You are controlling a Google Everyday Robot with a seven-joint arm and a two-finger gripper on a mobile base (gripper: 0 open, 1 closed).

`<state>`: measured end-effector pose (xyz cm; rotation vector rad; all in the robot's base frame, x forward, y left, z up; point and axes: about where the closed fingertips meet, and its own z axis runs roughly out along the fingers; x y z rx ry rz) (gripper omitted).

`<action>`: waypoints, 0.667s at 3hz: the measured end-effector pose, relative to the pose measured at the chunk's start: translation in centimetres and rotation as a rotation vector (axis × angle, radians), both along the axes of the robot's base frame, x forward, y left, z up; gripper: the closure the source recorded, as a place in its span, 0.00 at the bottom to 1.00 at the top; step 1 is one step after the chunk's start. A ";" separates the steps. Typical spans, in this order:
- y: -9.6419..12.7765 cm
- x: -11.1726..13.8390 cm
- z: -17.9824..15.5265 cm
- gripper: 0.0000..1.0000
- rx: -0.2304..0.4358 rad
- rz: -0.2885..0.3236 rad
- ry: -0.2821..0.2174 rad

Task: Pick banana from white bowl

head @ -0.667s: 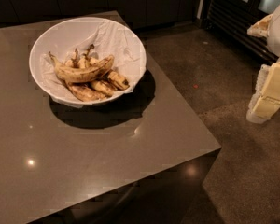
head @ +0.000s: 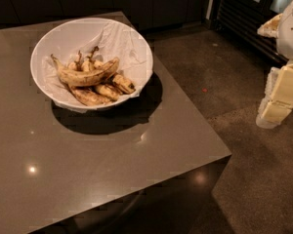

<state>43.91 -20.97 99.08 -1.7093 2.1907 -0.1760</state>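
Note:
The banana (head: 85, 77) is the longest curved yellow one with brown speckles, lying across the top of the pile with its thin stem pointing left. It rests on shorter, browner bananas (head: 100, 92) inside the white bowl (head: 129, 40), which is lined with crumpled white paper and stands on the table's far half. My gripper (head: 276, 104), cream coloured, hangs at the right edge of the camera view, off the table and over the floor, far to the right of the bowl. It holds nothing that I can see.
The bowl stands on a dark grey-brown table (head: 112, 174) whose right edge and front corner (head: 229, 155) lie between the bowl and my gripper. A speckled floor (head: 219, 82) lies to the right. Dark cabinets line the back, and a grilled appliance (head: 239, 13) stands at the top right.

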 end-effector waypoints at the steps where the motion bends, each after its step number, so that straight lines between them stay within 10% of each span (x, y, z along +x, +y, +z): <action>1: 2.5 1.2 0.8 0.00 -0.043 0.031 0.004; 2: 6.3 2.8 1.5 0.00 -0.107 0.121 0.007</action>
